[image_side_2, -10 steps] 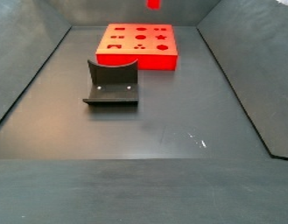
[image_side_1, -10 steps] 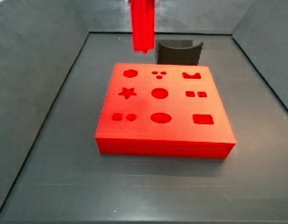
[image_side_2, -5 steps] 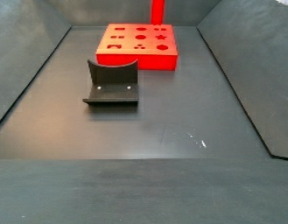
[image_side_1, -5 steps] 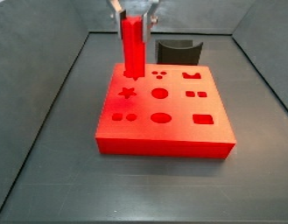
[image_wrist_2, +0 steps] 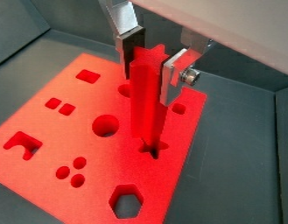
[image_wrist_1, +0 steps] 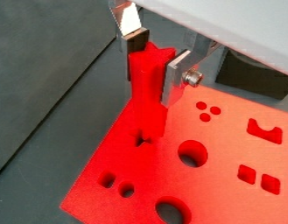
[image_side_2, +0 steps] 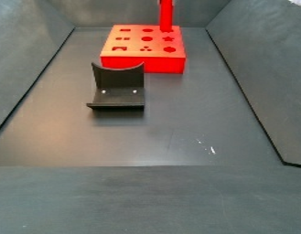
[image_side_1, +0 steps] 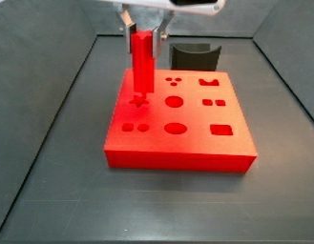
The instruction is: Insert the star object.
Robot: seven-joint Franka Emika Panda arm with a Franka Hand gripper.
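Observation:
The star object, a long red star-section peg [image_side_1: 142, 62], hangs upright in my gripper [image_side_1: 145, 27], which is shut on its upper end. Both wrist views show the silver fingers [image_wrist_1: 179, 70] [image_wrist_2: 132, 44] clamped on the peg [image_wrist_1: 146, 96] [image_wrist_2: 144, 105]. My gripper [image_wrist_1: 156, 57] [image_wrist_2: 154, 59] is straight above the red block [image_side_1: 185, 133]. The peg's lower end is a little above the star-shaped hole [image_side_1: 138, 99] on the block's left side; dark slivers of that hole [image_wrist_2: 152, 152] show around it. In a side view the peg [image_side_2: 166, 14] stands over the block's [image_side_2: 145, 55] far right part.
The dark fixture [image_side_1: 195, 54] [image_side_2: 117, 87] stands on the floor beside the block; it also shows in a wrist view [image_wrist_1: 251, 74]. The block has several other shaped holes, such as a round one [image_side_1: 175, 101]. Grey sloped walls [image_side_1: 45, 143] enclose the floor.
My gripper has come down with the peg. A second ago the peg hung higher above the block; now its lower end is a little above the star hole.

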